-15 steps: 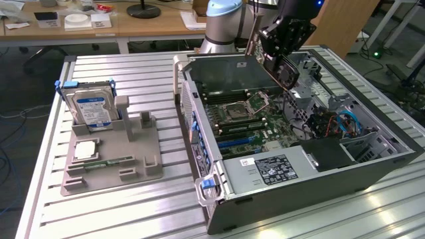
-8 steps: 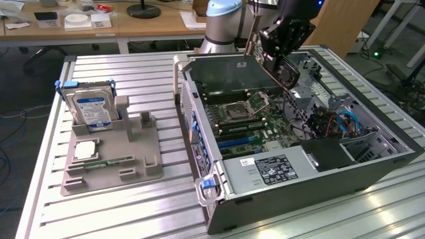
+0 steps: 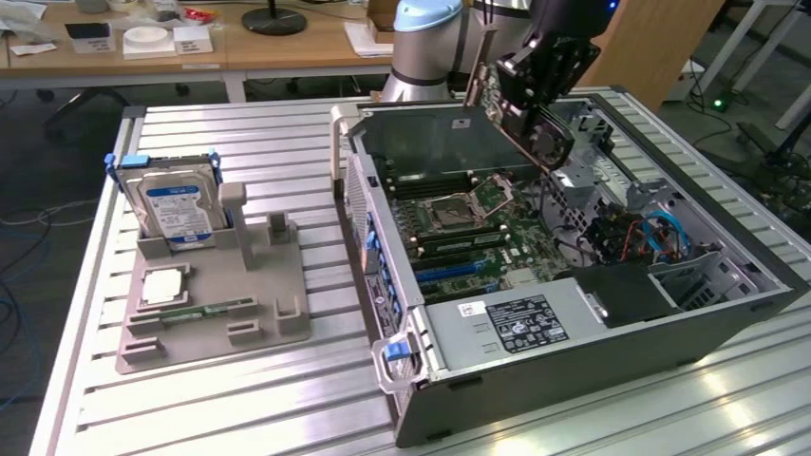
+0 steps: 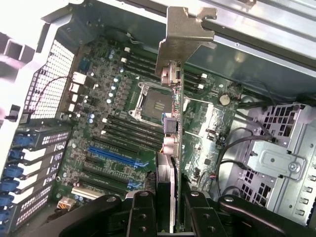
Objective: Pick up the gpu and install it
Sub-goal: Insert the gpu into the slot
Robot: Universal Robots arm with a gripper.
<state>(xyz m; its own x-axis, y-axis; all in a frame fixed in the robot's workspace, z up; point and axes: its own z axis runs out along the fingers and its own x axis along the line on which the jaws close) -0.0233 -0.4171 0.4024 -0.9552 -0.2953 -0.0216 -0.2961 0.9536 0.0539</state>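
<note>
Exterior view is showing a ribbed metal desk carrying one open dark case and one grey plastic rack holding one boxy hard drive. Over the green motherboard, the black claw is clamping the thin flat gpu between narrowly parted fingers, silver bracket pointing away from it.
</note>
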